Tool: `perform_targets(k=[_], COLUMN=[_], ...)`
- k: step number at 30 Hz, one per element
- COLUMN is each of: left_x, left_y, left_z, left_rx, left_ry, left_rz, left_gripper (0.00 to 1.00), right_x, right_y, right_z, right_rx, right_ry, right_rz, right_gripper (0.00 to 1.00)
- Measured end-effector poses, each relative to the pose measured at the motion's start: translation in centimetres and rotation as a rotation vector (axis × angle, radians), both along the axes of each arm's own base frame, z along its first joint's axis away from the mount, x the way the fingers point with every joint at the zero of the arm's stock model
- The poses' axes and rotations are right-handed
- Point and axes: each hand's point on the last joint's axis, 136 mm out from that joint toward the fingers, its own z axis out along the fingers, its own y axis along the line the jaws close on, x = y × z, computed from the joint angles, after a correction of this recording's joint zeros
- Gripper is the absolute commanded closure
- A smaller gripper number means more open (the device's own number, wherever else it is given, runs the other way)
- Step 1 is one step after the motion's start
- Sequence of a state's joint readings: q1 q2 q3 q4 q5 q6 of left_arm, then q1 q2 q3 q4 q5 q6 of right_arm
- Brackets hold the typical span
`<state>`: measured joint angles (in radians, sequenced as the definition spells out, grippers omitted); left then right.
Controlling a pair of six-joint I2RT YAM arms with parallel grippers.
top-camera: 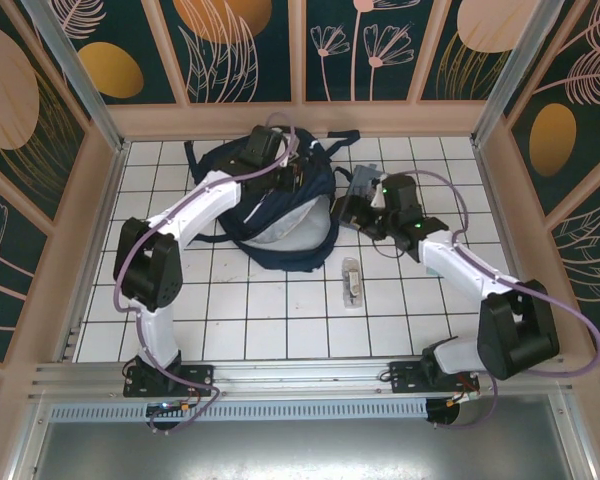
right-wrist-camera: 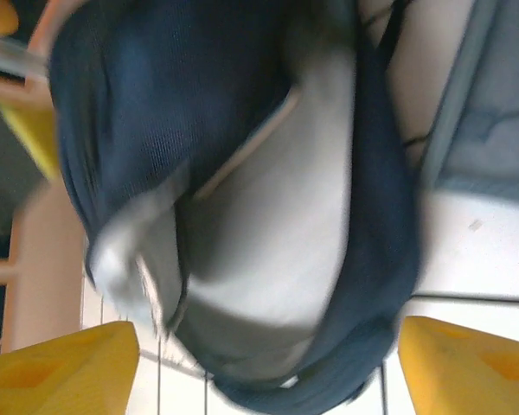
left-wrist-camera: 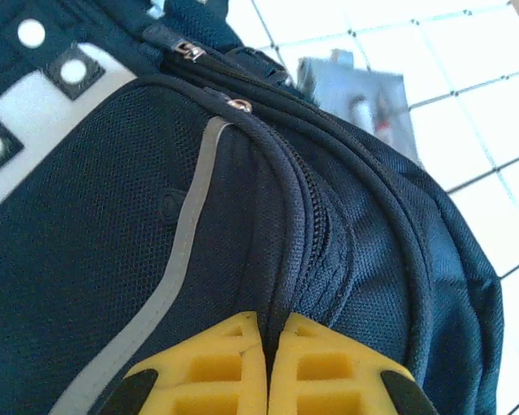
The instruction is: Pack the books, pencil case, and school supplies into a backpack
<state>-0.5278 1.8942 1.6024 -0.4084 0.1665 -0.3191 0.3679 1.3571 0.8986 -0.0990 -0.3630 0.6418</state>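
Two claws at the backpack (top-camera: 280, 232): left claw (left-wrist-camera: 266, 350) pinched closed on its seam, right claw (right-wrist-camera: 259, 363) wide open and empty, facing the open mouth. Pencil case (top-camera: 364, 186) sits just right of that open claw, right arm nearer, so I'd grab it there

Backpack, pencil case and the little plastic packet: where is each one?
backpack (top-camera: 280, 238), top external view, on its pale grey middle part.
pencil case (left-wrist-camera: 350, 91), left wrist view, on its grey fabric near the red pen.
plastic packet (top-camera: 351, 283), top external view, on its middle.
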Motion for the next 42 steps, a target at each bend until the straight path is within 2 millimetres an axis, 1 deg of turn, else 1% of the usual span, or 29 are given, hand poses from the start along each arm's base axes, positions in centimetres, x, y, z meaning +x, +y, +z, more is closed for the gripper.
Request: perform_targets(k=[2,3,4,6,8,9,10,11,13,14,15,17,18,22,23,25,27,29,32,34,37,42], left_x=[-1.8,-2.7,-3.4,-4.7,-5.5,-5.7,-6.0,-6.1,-6.1,-6.1,-6.0,-5.9,-5.7,-4.4,-4.1,-3.6,-2.4,-0.9,1.5,3.5,6.2,9.2], left_y=[1.4,2.3,3.0,4.6,6.2,6.7,7.5,8.3,10.1,11.0,11.7,12.7,12.7,11.6,11.2,10.4,9.3,8.1,6.4,5.4,4.6,4.0], left_z=[-0.9,-1.2,-1.3,-1.3,-1.1,-1.0,-0.9,-0.8,-0.9,-0.9,-0.9,-0.3,0.2,2.7,3.0,2.7,1.3,-0.6,-4.3,-6.0,-7.7,-9.8], left_rx=[0.039,0.062,0.081,0.125,0.168,0.186,0.213,0.242,0.316,0.353,0.379,0.412,0.409,0.34,0.324,0.297,0.278,0.272,0.287,0.293,0.311,0.358], left_ry=[0.019,0.022,0.022,0.016,0.004,0.0,-0.006,-0.011,-0.017,-0.021,-0.02,-0.022,-0.022,-0.065,-0.069,-0.06,-0.03,-0.002,0.058,0.07,0.067,0.068], left_rz=[0.006,0.013,0.021,0.041,0.068,0.08,0.1,0.122,0.178,0.208,0.23,0.263,0.268,0.274,0.274,0.268,0.263,0.263,0.272,0.289,0.325,0.374], left_gripper=[1.0,1.0,1.0,1.0,0.88,0.73,0.55,0.44,0.28,0.24,0.22,0.21,0.21,0.23,0.25,0.26,0.28,0.3,0.31,0.32,0.35,0.41], right_x=[1.2,1.6,2.0,2.8,3.3,3.5,3.5,3.5,3.2,3.2,3.1,3.3,3.5,4.8,5.0,5.2,5.7,6.0,5.9,5.8,5.6,5.5], right_y=[-1.4,-1.8,-2.0,-1.5,-0.5,0.1,0.7,1.6,3.4,4.2,4.8,5.7,5.9,5.9,5.8,5.5,4.8,3.8,2.2,1.4,0.8,0.4], right_z=[0.5,0.5,0.3,-0.5,-1.9,-2.8,-3.6,-4.6,-6.1,-6.7,-7.1,-7.3,-7.2,-6.5,-6.4,-6.4,-6.5,-6.7,-7.2,-7.3,-6.9,-6.3], right_rx=[-0.022,-0.031,-0.037,-0.033,-0.023,-0.021,-0.019,-0.018,-0.021,-0.02,-0.018,-0.007,-0.003,-0.002,-0.005,-0.01,-0.017,-0.019,-0.029,-0.033,-0.037,-0.041], right_ry=[-0.034,-0.041,-0.044,-0.04,-0.021,-0.009,0.002,0.016,0.043,0.053,0.062,0.072,0.07,0.046,0.041,0.041,0.039,0.044,0.059,0.061,0.056,0.048], right_rz=[-0.025,-0.03,-0.031,-0.019,0.007,0.021,0.037,0.059,0.102,0.119,0.132,0.144,0.144,0.12,0.113,0.099,0.074,0.045,0.002,-0.015,-0.031,-0.039], right_gripper=[0.15,0.15,0.15,0.15,0.15,0.15,0.15,0.15,0.16,0.17,0.18,0.18,0.18,0.17,0.17,0.17,0.17,0.16,0.16,0.16,0.16,0.16])
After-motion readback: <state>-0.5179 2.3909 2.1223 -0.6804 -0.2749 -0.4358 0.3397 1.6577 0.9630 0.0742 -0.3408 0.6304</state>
